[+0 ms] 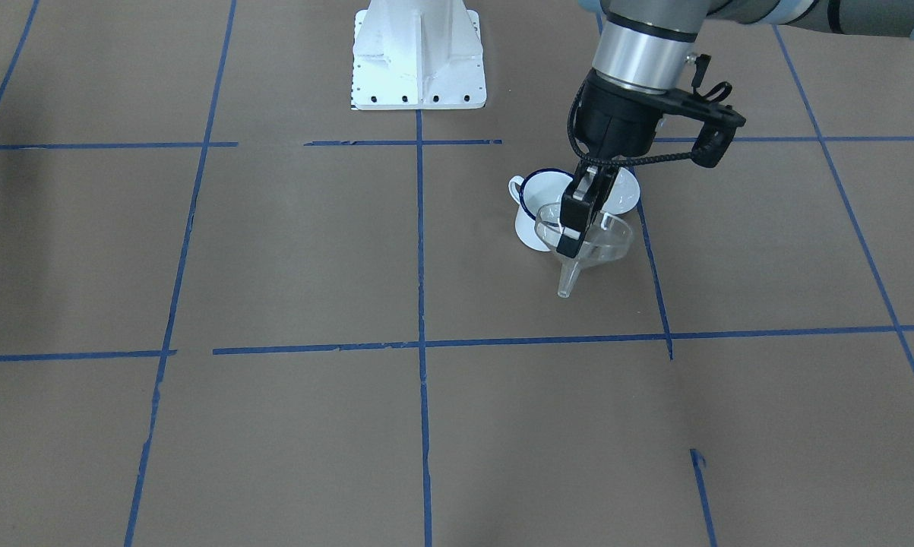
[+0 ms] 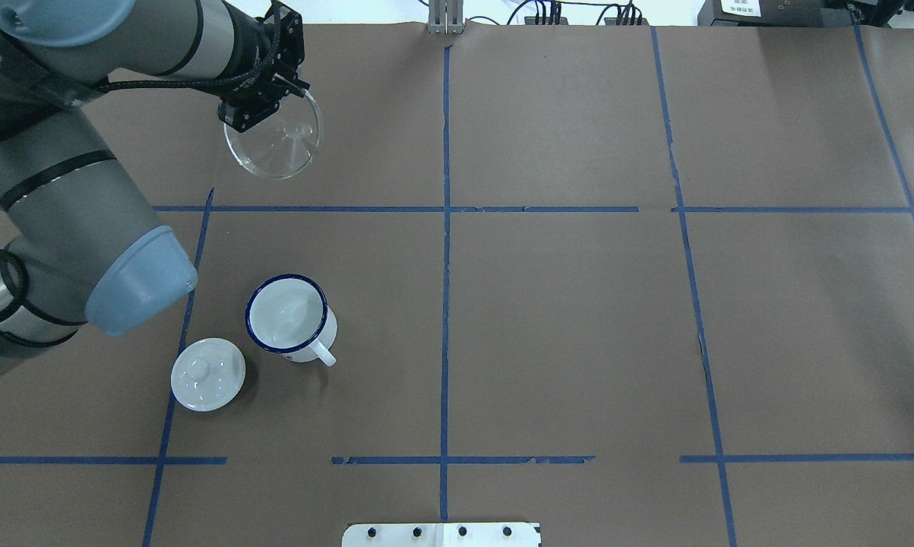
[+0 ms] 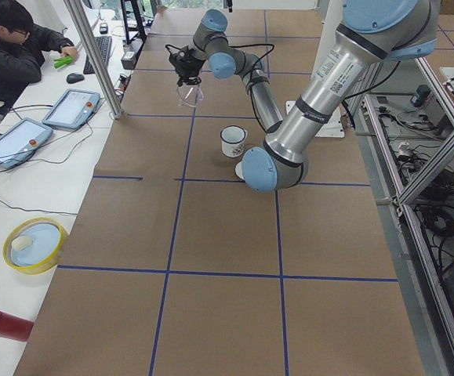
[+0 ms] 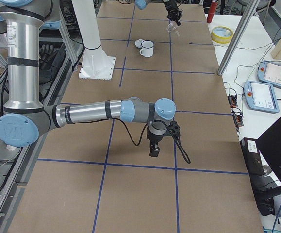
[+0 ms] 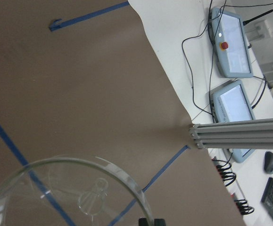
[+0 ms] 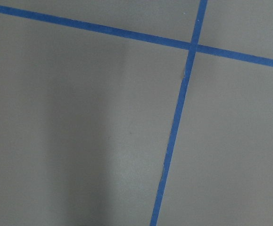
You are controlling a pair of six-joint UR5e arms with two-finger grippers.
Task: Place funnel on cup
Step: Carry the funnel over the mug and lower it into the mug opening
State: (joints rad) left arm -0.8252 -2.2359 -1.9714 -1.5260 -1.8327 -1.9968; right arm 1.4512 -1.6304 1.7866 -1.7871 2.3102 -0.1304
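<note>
Left gripper (image 2: 250, 115) pinching the funnel (image 2: 278, 144) by its rim above the table (image 2: 578, 304), far beyond the cup (image 2: 308, 346); white lid (image 2: 208, 374) just left of cup.

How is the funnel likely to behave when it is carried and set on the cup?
Probably stiff and light: the funnel looks round though the left fingers pinch only one edge of its rim. Its clear, smooth wall may slip. The rim looks about as wide as the cup, so it could sit tippy.

The lid (image 2: 207, 374) lies just left of the cup (image 2: 289, 319), the funnel (image 2: 282, 144) apparently aloft beyond.
</note>
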